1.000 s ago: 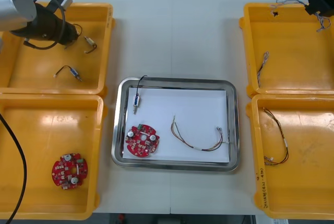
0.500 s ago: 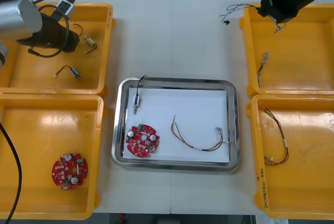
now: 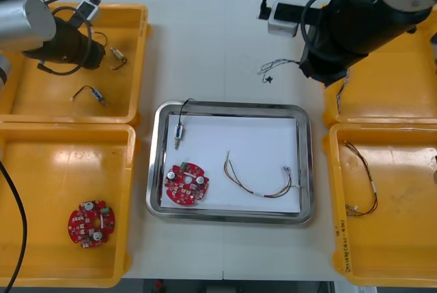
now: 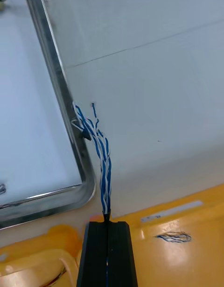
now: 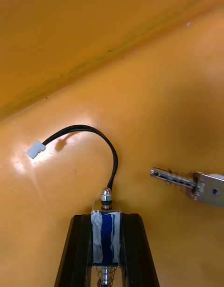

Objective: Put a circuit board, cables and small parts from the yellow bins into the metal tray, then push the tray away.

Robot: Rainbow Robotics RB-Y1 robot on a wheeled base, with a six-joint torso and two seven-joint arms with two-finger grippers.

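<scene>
**Yellow Bins, Red Boards, Blue-and-White Twist**

The four yellow plastic bins (image 3: 54, 95) read as orange in both wrist views. They stood on a pale, off-white table (image 3: 225, 47). The rectangular metal tray (image 3: 232, 106) had a shiny silver rim and a white floor. One round red circuit board (image 3: 186, 184) was dotted with silver and black, and so was the second red board (image 3: 91, 223). The thin red and yellow cable (image 3: 256, 192) looked brownish. The right gripper (image 4: 107, 224) had black fingers pinching a twisted blue and white cable (image 4: 106, 180). The left gripper (image 5: 107, 217), also black, clamped a small metal part (image 5: 107, 228), silver with a blue band, which trailed a black lead (image 5: 113, 159) tipped with white.
</scene>
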